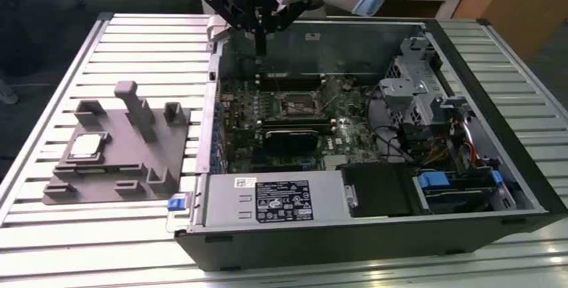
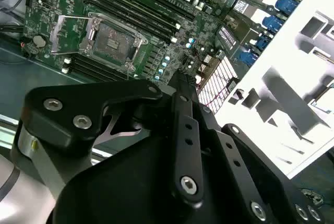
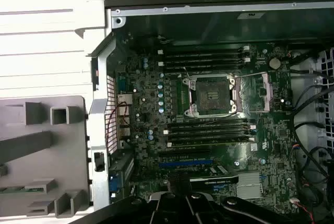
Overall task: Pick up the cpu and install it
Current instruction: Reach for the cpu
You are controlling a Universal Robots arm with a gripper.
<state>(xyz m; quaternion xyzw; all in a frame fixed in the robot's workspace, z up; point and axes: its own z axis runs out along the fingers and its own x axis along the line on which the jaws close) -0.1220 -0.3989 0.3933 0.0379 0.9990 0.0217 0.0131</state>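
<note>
The cpu (image 1: 86,145), a small silver square, lies in a pocket of the gray fixture tray (image 1: 124,161) on the exterior view's left. My gripper (image 1: 260,43) hangs above the far left corner of the open computer case (image 1: 373,235), well away from the cpu, with its black fingers together and nothing between them. Both wrist views look down past the gripper (image 2: 180,78) (image 3: 180,195) at the motherboard. The cpu socket (image 1: 297,105) (image 2: 112,38) (image 3: 211,96) sits empty, with its metal load plate (image 3: 261,91) swung open beside it.
A black graphics card (image 1: 288,140) sits in front of the socket, past the memory slots (image 3: 209,130) that flank the socket. The power supply (image 1: 275,198) fills the case front. Drive cages and cables (image 1: 426,108) crowd the exterior view's right. The case walls rise around the board on the slatted table (image 1: 142,42).
</note>
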